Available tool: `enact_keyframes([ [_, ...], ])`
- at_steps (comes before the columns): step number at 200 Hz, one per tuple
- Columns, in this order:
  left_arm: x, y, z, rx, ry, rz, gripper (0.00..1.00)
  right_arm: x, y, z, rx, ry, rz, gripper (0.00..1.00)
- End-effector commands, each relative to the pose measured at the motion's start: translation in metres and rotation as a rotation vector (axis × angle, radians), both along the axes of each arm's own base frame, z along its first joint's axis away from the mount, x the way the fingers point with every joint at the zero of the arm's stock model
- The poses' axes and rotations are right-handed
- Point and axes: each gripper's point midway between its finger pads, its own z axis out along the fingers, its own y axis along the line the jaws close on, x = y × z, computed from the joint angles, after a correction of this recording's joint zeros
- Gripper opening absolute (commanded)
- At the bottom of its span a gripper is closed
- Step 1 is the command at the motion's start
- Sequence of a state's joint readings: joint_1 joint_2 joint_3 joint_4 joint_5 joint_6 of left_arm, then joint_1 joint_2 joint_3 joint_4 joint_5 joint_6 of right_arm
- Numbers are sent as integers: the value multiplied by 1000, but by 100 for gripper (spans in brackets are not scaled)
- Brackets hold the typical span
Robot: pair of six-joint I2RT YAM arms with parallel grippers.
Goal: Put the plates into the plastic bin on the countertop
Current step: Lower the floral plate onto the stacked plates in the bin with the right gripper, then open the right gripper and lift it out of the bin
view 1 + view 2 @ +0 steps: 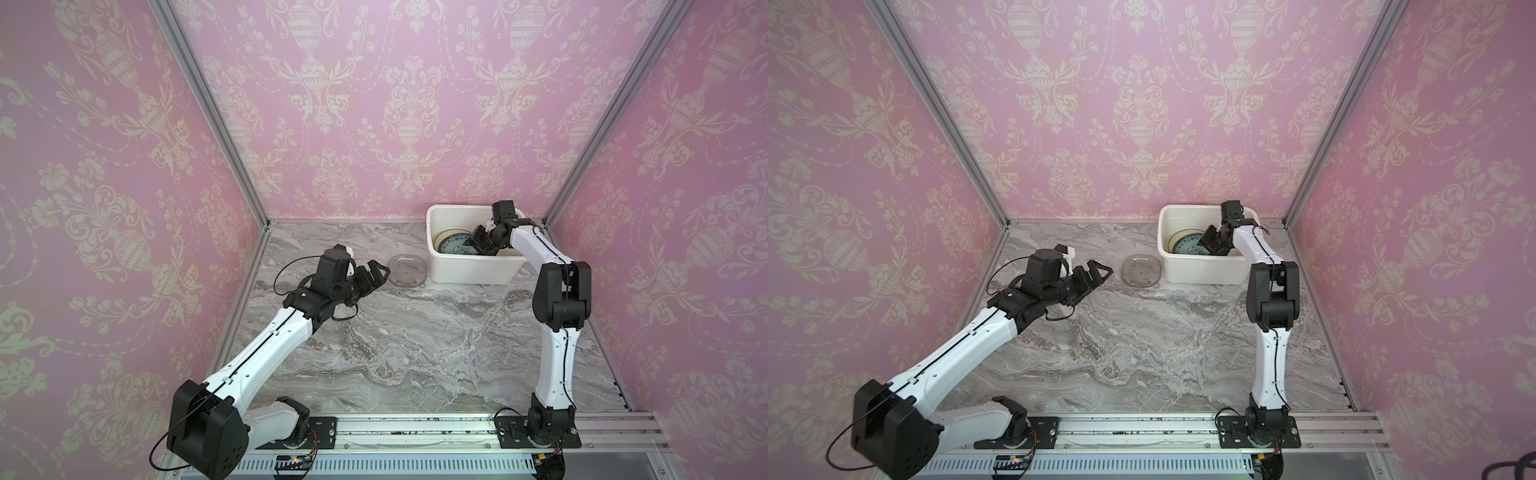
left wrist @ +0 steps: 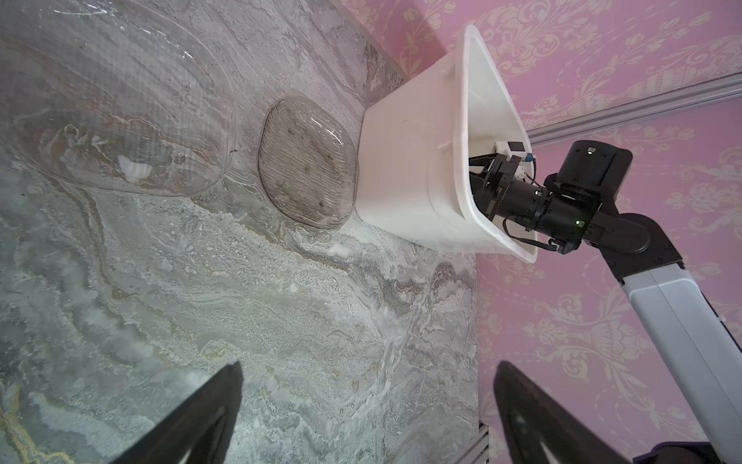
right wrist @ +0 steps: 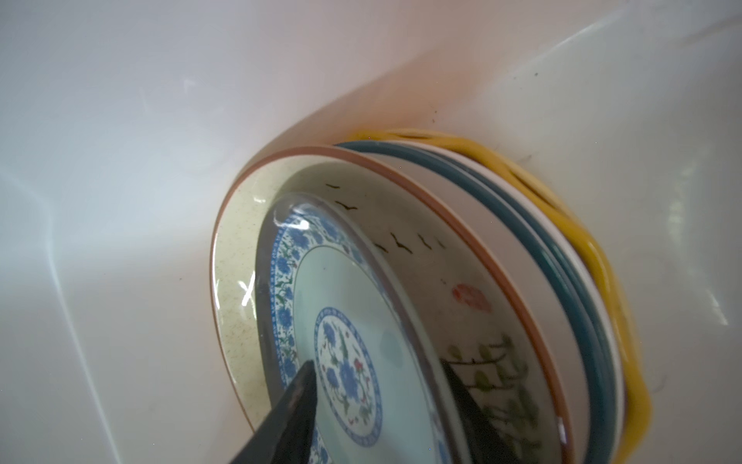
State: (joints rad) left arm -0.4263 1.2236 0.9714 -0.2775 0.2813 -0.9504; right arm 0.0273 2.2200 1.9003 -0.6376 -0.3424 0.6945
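Right wrist view: right tool point(image 3: 377, 367) half-open astride patterned plate point(image 3: 345, 313) rim, bin point(image 3: 120, 120) wall near; left tool point(image 2: 368, 365) wide, empty.

White bin point(image 1: 473, 270) holds stacked plates point(image 3: 461, 261) (blue-flowered plate point(image 3: 345, 349) included); 2 clear plates point(image 2: 307, 162) point(image 2: 116, 112) lie flat on the countertop point(image 1: 415, 353).

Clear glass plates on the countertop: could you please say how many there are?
2. The first glass plate lies beside the plastic bin; the second glass plate lies near the open left gripper; none seems hidden.
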Motion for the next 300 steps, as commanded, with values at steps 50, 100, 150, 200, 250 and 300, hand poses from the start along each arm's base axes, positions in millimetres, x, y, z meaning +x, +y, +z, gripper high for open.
enact_keyframes([
  [50,8,0,-17,-16,44,16,99,-11,-13,-10,-221,106,95,59],
  [100,8,1,-19,-19,49,18,99,-12,-11,-8,-312,120,122,67],
  [150,6,6,-17,1,33,18,99,-16,-28,2,-417,150,112,80],
  [200,6,15,-9,26,3,35,99,-8,-26,54,-411,19,76,100],
  [250,2,32,16,72,-75,55,99,-26,-3,133,-459,-152,94,100],
  [300,-17,71,48,156,-132,116,99,-80,20,235,-694,-410,155,100],
])
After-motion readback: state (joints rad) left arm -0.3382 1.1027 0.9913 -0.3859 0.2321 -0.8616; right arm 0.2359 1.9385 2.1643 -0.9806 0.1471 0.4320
